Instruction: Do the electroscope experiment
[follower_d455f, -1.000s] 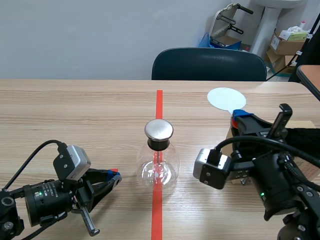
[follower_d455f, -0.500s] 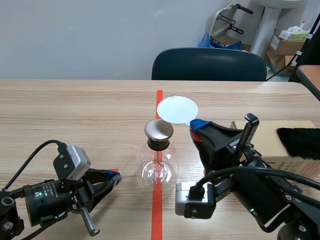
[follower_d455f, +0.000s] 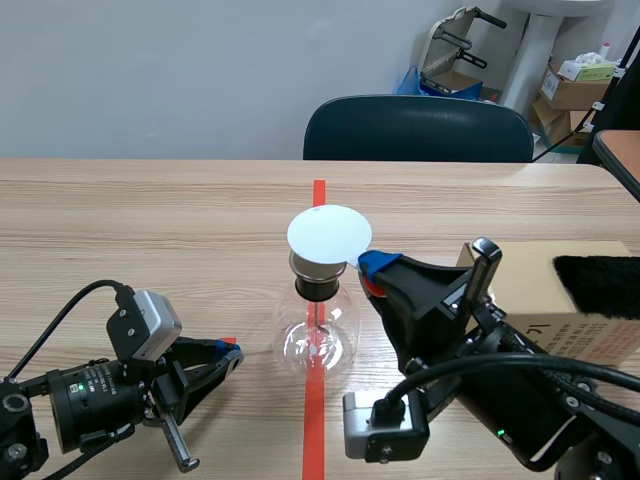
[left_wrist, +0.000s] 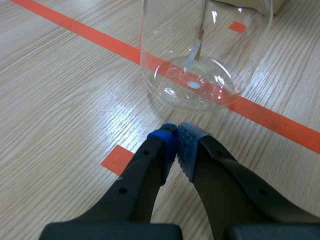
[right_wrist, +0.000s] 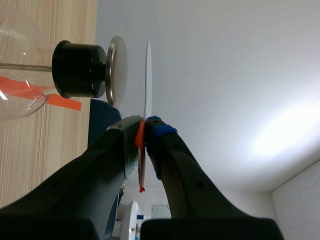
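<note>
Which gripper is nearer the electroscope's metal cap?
Right. The right gripper is beside the metal cap, holding the white disc just above it. The left gripper is shut, low by the glass flask's base.

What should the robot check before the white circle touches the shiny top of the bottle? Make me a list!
1. The right gripper grips the white disc firmly by its handle: ok.
2. Disc lined up over the metal cap: ok; the right wrist view shows a small gap between them.
3. Glass flask upright on the red tape line: ok.
4. Left gripper shut, beside the flask and not touching it: ok.
5. Foil strip inside hanging freely: cannot tell.
</note>
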